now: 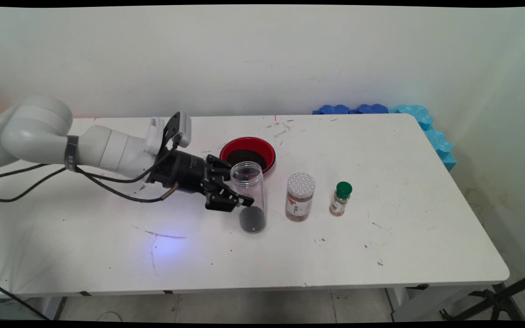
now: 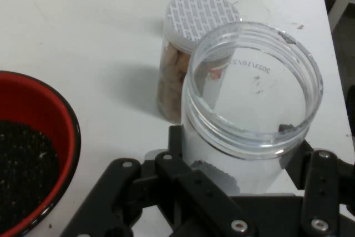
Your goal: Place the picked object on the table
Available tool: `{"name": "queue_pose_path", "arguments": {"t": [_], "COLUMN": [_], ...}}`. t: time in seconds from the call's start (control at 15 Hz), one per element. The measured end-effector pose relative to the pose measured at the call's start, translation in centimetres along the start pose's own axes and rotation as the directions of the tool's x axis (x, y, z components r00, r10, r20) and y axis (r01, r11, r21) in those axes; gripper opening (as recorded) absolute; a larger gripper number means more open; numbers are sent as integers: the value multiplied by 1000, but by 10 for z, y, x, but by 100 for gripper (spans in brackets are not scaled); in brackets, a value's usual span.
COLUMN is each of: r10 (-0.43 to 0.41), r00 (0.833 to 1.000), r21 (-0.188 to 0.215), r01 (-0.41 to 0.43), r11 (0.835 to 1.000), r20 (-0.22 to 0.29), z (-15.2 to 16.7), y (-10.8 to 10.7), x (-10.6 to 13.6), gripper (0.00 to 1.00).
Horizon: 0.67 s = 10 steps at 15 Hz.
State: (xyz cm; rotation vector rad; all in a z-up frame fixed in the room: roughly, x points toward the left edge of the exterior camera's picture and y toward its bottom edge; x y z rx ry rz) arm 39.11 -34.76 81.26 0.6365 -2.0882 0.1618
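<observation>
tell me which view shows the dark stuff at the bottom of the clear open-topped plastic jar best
The main view: the clear open-topped plastic jar stands side-on, so the dark stuff at its bottom is plain. The hand view looks down past the jar's rim, with the black two-finger gripper hiding most of it.

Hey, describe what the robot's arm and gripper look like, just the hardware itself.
The arm is glossy white with rounded, tubular links. A dark band circles it near the elbow, and thin black cables hang beneath it. A white box-like module sits at the wrist. The gripper is black, with a cylindrical body and bolted linkage bars.
</observation>
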Motion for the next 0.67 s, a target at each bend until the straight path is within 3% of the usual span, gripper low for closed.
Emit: {"name": "queue_pose_path", "arguments": {"t": [0.4,0.47,0.67], "r10": [3,5,10], "r00": [1000,1000,1000], "r21": [0,-1,-4], "r01": [-3,-5,-10], "r11": [1000,1000,1000], "r20": [-2,-5,-6], "z": [5,5,5], "y": [-1,-1,-2], "x": [-5,-5,-6], "gripper": [0,100,100]}}
